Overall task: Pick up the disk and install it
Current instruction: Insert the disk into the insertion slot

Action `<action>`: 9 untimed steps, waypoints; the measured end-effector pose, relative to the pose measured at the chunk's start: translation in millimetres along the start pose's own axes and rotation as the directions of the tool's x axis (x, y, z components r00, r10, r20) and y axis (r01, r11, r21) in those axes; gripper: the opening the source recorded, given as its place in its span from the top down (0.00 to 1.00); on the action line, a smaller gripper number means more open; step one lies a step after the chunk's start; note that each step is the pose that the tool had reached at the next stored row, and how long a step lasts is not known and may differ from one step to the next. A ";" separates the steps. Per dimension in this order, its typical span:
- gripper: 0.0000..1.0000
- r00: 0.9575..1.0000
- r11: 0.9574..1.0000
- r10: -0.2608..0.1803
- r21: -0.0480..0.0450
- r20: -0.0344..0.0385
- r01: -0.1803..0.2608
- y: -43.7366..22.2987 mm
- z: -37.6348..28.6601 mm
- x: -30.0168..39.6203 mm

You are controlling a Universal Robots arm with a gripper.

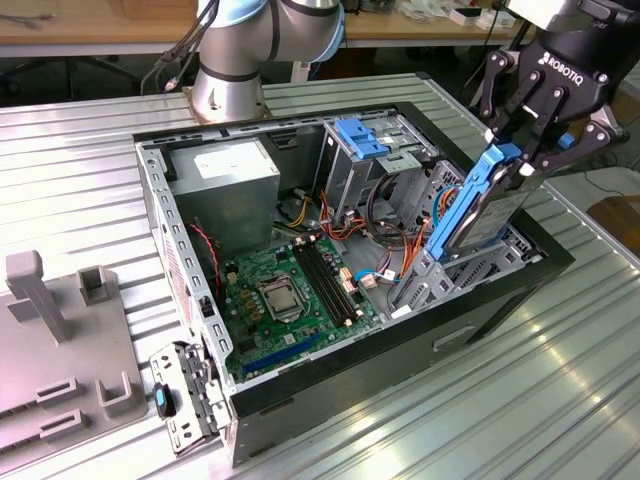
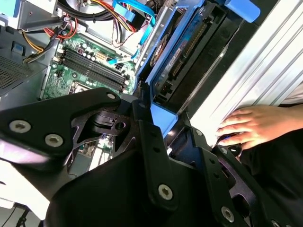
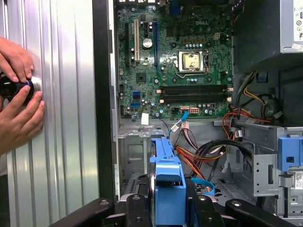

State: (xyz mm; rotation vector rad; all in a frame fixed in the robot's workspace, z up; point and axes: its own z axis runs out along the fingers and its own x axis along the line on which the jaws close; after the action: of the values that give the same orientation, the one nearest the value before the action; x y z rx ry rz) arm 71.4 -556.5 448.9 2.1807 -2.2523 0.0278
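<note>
**Pincer clamped on the drive, halfway into its bay**

Pincer [image 1: 522, 158], black and two-fingered, grips the upper blue end of the disk [image 1: 475, 205], a flat dark grey metal hard drive framed in bright blue plastic rails. The disk stands about upright. Its lower end is down in the grey metal drive cage [image 1: 478, 265] on the side of the case towards the exterior view's right, and its upper end is above the rim of the open black computer case [image 1: 400, 345].

I judge the main risk to be jamming: if misaligned, the blue rails could bind in the cage guides, and pushing then would strain the rails or let the disk twist in the grip. A bundle of orange, red and yellow cables [image 1: 385, 225] lies just beside the cage and could get pinched under the drive. The green motherboard [image 1: 285, 295] lies bare below, so a dropped disk might strike it. A person's hands [image 3: 16, 109] rest on a dark round object on the table beside the case, near the arm's reach.

The case lies on a ribbed silver metal table [image 1: 480, 400]. The arm's grey base [image 1: 228, 90] stands behind it, a grey plastic fixture [image 1: 60, 350] sits at the exterior view's left, and a wooden bench [image 1: 100, 25] runs along the back.
</note>
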 end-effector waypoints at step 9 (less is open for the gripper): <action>0.63 1.000 1.000 0.004 0.000 0.001 -0.004 0.1 6.8 -0.1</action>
State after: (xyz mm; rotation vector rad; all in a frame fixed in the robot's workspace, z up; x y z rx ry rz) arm 71.4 -556.5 442.1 2.1768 -2.2565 0.0270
